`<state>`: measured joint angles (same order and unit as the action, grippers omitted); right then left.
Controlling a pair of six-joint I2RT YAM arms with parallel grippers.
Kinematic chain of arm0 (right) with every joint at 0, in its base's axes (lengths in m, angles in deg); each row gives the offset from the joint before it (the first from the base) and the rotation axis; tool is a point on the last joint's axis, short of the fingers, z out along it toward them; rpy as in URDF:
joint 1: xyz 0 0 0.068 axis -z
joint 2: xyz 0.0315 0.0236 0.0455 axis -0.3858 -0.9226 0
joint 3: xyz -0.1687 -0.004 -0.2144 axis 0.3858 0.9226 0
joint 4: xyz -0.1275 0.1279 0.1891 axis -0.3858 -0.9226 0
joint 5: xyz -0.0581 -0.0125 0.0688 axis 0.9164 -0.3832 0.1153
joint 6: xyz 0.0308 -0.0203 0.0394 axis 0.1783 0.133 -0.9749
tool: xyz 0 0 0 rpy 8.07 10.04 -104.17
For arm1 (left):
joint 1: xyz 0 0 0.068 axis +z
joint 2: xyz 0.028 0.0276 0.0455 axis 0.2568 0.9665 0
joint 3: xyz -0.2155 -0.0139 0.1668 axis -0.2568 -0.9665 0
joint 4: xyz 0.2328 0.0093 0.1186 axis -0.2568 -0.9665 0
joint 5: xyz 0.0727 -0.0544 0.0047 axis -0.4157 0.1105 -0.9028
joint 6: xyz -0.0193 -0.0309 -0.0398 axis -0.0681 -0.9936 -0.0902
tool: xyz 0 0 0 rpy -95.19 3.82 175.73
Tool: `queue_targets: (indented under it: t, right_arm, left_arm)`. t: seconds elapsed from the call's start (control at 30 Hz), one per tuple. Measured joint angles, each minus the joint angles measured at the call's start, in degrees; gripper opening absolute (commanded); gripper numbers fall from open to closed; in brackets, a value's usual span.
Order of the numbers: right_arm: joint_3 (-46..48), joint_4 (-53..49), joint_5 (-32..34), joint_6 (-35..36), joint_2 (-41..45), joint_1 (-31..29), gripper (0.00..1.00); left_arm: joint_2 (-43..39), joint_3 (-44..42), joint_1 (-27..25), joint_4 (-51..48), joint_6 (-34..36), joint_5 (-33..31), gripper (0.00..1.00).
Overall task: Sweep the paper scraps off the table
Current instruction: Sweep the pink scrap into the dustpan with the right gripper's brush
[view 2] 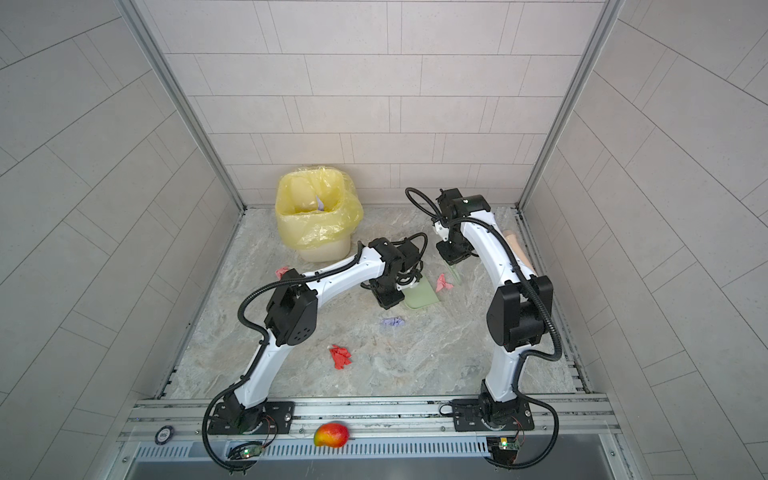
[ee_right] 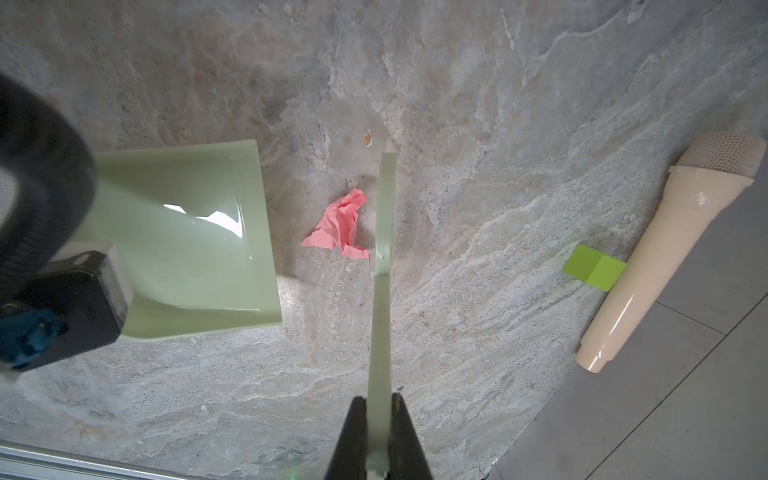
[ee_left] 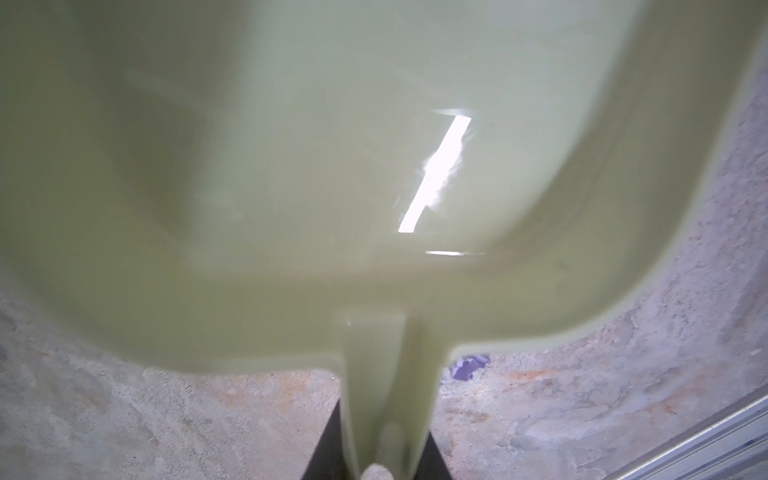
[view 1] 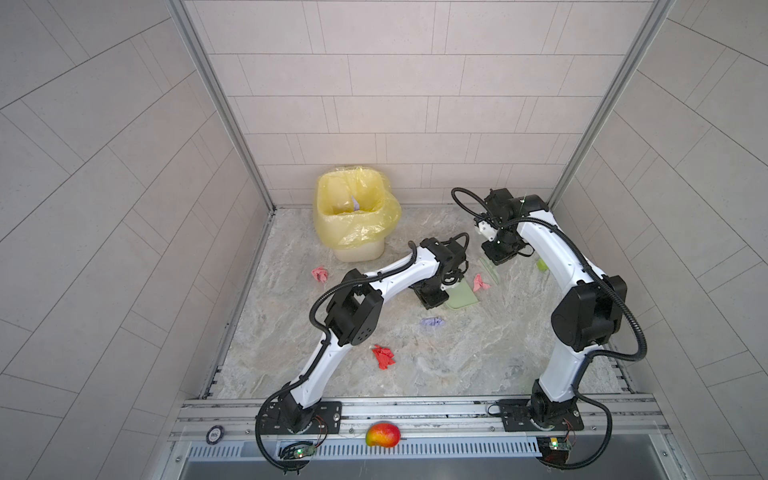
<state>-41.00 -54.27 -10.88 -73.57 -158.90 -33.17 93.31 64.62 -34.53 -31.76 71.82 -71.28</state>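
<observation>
Grips the narrow handle of a pale green dustpan [ee_left: 291, 166] in the left claw [ee_left: 384, 451], jaws drawn narrow against both sides of it. Keeps the pan's flat lip down on the worktop [view 1: 457, 361], mouth turned toward the right arm. Pinches a pale green sweeper blade [ee_right: 382, 291] in the right claw [ee_right: 378, 440], jaws tight on its near end, blade standing on edge and reaching out over the marble.

Between pan lip and blade: one pink paper scrap [ee_right: 340, 226], crumpled, just beside the blade; contact impossible to tell.

Elsewhere on the grey-beige marble, in a top view:
- a second pink scrap [view 1: 320, 274] near the foot of the bin
- a lavender scrap [view 1: 432, 322] on the near side of the dustpan
- a red scrap [view 1: 383, 356] nearer still, beside the left arm's elbow

All creased and lying loose, well apart from one another.

Down inside the cream bin [view 1: 361, 249], lined with a yellow bag, at the far edge: a pale scrap [view 1: 355, 203].

Beyond the blade: a small lime-green cube [ee_right: 596, 268] against a cream toy microphone [ee_right: 648, 266]. On the front rail: a red-yellow mango [view 1: 382, 434] and a round badge [view 1: 216, 434], lettering too small to read.
</observation>
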Motion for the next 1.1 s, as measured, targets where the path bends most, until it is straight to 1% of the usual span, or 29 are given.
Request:
queue_targets:
  t: [0.33,0.5,1.1]
  right_arm:
    - [-3.41,-0.17,0.79,-0.31,-3.72,0.15,0.00]
    - [-3.34,-0.33,1.38,-0.28,-5.49,0.13,0.00]
    - [-0.20,-0.39,0.96,-0.33,-5.51,-1.79,0.00]
  left_arm:
    - [4.81,5.75,-0.26,-5.18,0.94,0.87,0.00]
    - [6.71,8.17,-0.26,-6.80,0.92,0.83,0.00]
    - [11.34,13.90,-0.28,-9.86,0.81,0.72,0.00]
